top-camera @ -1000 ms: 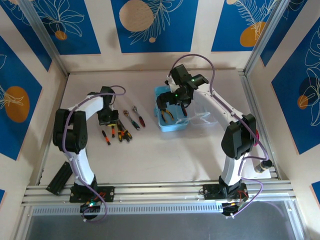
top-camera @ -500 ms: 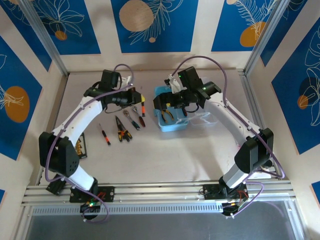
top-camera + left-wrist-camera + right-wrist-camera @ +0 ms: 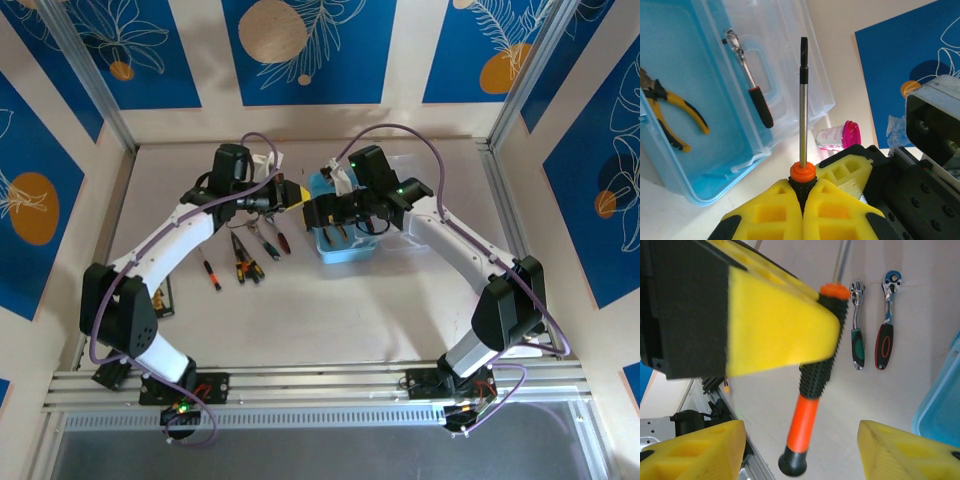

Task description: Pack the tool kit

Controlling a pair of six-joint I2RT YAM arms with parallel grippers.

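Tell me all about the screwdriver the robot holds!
It is a small screwdriver with a thin silvery shaft and dark tip. The handle has an orange collar, a black ribbed grip, an orange stem and a black end cap. The left claw pinches the ribbed grip in the air, tip away from the right claw. The open right claw sits around the handle's end, apart from it.

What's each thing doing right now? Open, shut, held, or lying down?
left pincer, shut on the screwdriver
right pincer, open, empty
screwdriver, gripped, shaft pointing away from the right pincer
case, lid open
pliers, lying inside the case
black-handled wrench, lying inside the case
green-handled wrench, lying on the table
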